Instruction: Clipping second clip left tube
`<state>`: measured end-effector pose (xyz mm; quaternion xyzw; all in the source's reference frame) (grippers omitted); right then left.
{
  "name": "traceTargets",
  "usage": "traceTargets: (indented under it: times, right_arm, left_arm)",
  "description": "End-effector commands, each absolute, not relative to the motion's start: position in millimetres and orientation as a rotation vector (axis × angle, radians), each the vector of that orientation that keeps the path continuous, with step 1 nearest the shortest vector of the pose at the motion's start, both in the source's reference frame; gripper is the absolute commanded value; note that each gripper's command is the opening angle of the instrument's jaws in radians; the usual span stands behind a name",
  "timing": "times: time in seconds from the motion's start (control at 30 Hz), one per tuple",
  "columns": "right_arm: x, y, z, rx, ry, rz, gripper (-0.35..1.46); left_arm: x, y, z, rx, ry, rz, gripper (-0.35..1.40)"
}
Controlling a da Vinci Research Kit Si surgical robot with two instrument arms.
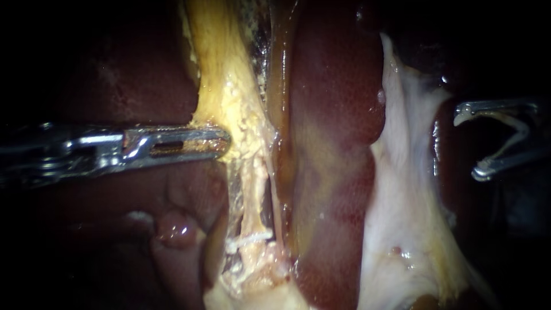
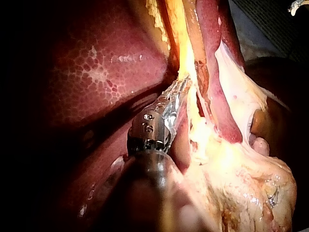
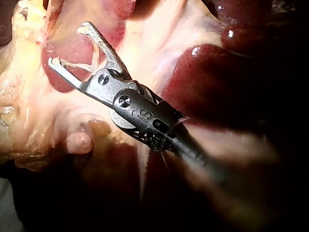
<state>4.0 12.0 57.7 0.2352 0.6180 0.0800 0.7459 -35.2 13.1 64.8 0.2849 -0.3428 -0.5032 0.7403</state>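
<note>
Left instrument reaches in level, jaws clamped on yellow tissue just above the left tube — right instrument hangs well right of the tube, its spread jaws carrying a white clip.

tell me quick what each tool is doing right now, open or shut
left tool: shut on yellow tissue.
right tool: jaws apart, holding a clip between them.
</note>
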Motion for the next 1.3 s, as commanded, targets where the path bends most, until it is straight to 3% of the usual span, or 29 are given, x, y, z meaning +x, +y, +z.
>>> traceTargets:
  times: [0.03,0.37,0.47,0.8,1.3]
  right_arm:
    - [4.0,12.0,57.7,0.515,1.353,0.175,0.60]
    - [6.8,10.3,59.0,0.529,1.370,0.141,0.59]
    - [8.8,9.0,60.3,0.582,1.373,0.167,0.59]
    - [18.3,3.4,66.3,0.767,1.275,0.263,0.58]
    - [26.9,0.7,71.4,0.893,1.187,0.363,0.58]
  left_arm:
    - [-35.2,13.1,64.8,0.624,-0.752,-1.104,-0.35]
    - [-33.7,13.6,63.0,0.636,-0.750,-1.101,-0.35]
    - [-32.4,14.4,61.3,0.623,-0.746,-1.111,-0.35]
    - [-30.6,15.1,58.7,0.610,-0.766,-1.129,-0.35]
    - [-30.7,14.7,57.8,0.609,-0.765,-1.133,-0.35]
